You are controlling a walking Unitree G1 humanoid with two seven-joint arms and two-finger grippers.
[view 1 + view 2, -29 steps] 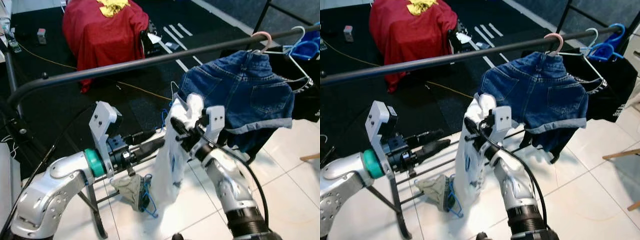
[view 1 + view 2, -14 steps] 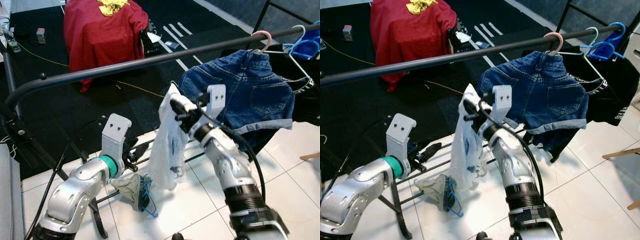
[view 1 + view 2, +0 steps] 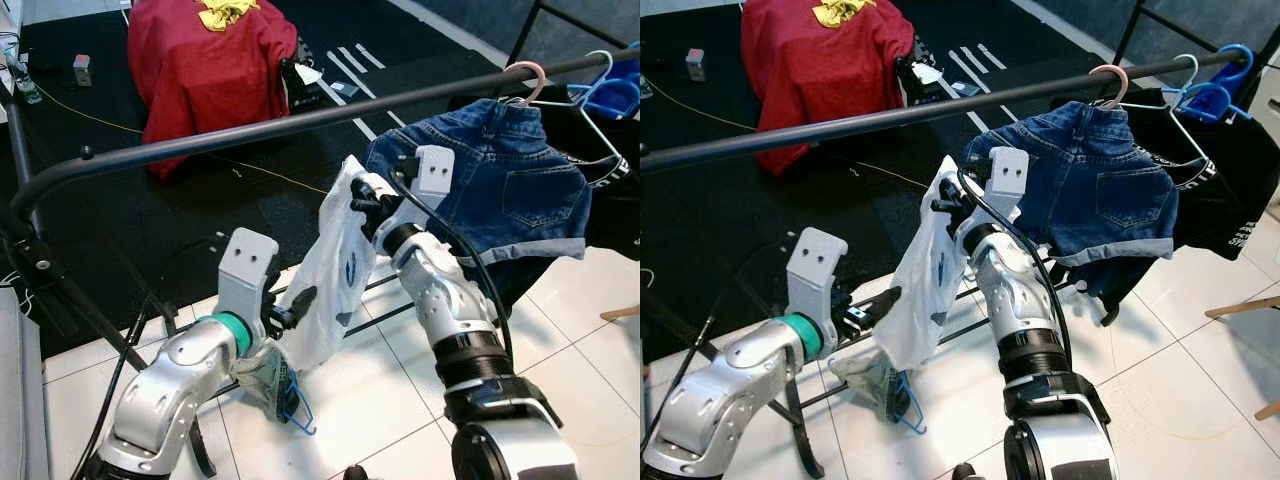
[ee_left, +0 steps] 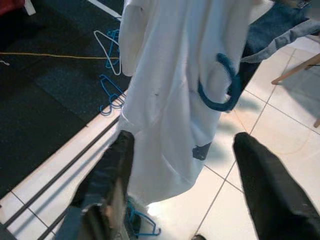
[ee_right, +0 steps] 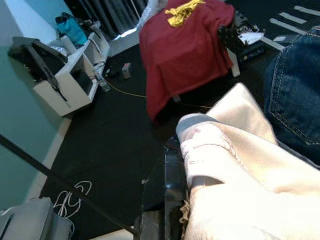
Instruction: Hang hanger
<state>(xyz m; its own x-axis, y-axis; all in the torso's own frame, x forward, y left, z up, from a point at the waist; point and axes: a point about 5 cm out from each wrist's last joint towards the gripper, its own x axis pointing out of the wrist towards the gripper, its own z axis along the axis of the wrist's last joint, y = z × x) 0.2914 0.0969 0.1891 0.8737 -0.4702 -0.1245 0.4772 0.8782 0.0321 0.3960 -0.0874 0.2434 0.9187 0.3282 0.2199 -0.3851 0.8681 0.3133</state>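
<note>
A white garment with blue markings hangs below a black rail. To its right hang blue denim shorts on a pink hanger, then bright blue hangers over a black garment with white lettering. Far left, a red cloth is topped with yellow. The floor is white tile nearby, with a black mat beyond.

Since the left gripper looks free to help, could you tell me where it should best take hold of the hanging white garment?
The white garment hangs from the right gripper, shut on its top below the rail. I would grip the loose lower hem, coming from the robot's left, where the open left gripper already flanks it. The cloth hangs slack there, so it should pinch easily.
</note>
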